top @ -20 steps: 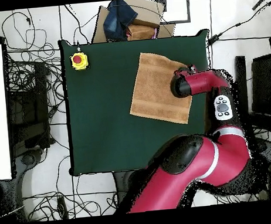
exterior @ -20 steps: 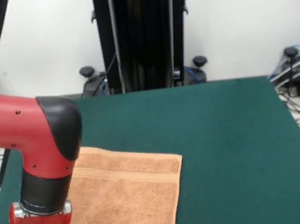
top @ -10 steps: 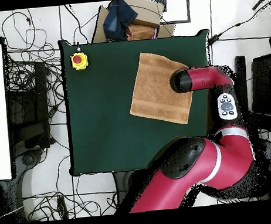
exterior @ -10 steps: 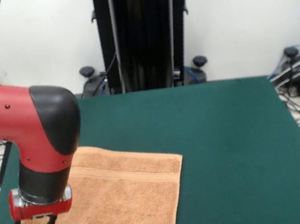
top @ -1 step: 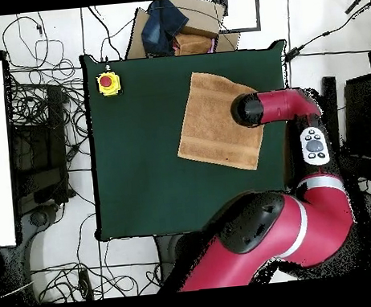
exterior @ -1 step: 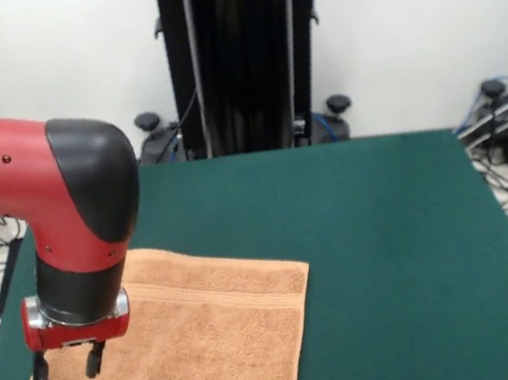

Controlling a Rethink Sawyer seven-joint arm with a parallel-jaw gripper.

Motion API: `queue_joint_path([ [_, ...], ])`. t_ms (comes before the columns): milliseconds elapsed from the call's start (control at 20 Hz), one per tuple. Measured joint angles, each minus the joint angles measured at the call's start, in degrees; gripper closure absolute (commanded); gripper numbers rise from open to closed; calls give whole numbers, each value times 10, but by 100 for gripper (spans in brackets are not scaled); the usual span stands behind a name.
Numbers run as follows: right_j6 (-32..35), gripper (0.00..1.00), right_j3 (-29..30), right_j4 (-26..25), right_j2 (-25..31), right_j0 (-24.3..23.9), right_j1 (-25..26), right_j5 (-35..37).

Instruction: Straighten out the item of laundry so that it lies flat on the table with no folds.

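The item of laundry, a peach-orange terry towel (exterior @ -1 step: 208,341) (top @ -1 step: 214,121), lies spread flat on the dark green table (exterior @ -1 step: 383,248) (top @ -1 step: 141,164), with a woven band showing near its far edge. In the front view it sits at the near left of the table. My gripper (exterior @ -1 step: 67,364) hangs open just above the towel's left part, fingers pointing down and holding nothing. From overhead the arm's wrist (top @ -1 step: 249,109) covers the gripper and part of the towel's right edge.
A yellow box with a red button (top @ -1 step: 108,84) stands in one table corner in the overhead view. A cardboard box with dark cloth (top @ -1 step: 174,28) sits beyond the table edge. Cables lie on the floor around the table. A black pedestal column (exterior @ -1 step: 242,60) rises behind the table.
The gripper has risen off the towel's near left corner and shifted slightly toward the towel's middle. The towel has stayed in place.
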Motion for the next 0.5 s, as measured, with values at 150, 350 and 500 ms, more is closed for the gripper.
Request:
queue_joint_path([
  [150, 0, 0, 2, 0, -2, 7, 0, 0],
  [350, 0, 0, 14, 3, -4, 19, 0, 0],
  [500, 0, 0, 23, 9, -4, 28, 3, 0],
])
